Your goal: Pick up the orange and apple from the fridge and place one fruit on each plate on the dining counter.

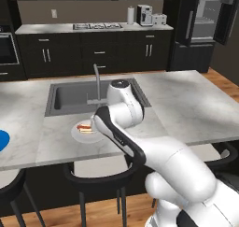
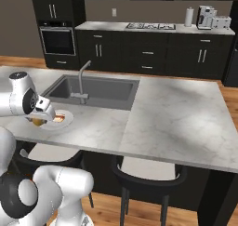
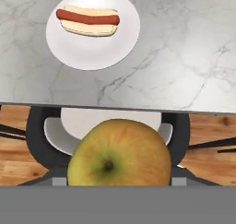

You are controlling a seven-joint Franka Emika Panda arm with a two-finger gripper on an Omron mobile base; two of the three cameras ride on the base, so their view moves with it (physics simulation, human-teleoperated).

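Note:
The apple (image 3: 117, 156), yellow-green with an orange blush, sits between my gripper's (image 3: 117, 174) jaws, which are shut on it; it hides the fingertips. The apple (image 2: 36, 122) hangs just above the near edge of the dining counter (image 2: 176, 113), beside the white plate (image 2: 66, 118). A hot dog (image 3: 87, 21) lies on that white plate (image 3: 92, 52). The bright blue plate (image 1: 2, 139) shows at the counter's far left. The fridge (image 1: 205, 20) stands open at the back right. The orange is out of view.
An inset sink (image 1: 74, 96) with a tap (image 1: 97, 81) lies just behind the white plate. Dark stools (image 1: 98, 174) stand under the counter's near edge. The right half of the dining counter (image 1: 196, 104) is bare stone.

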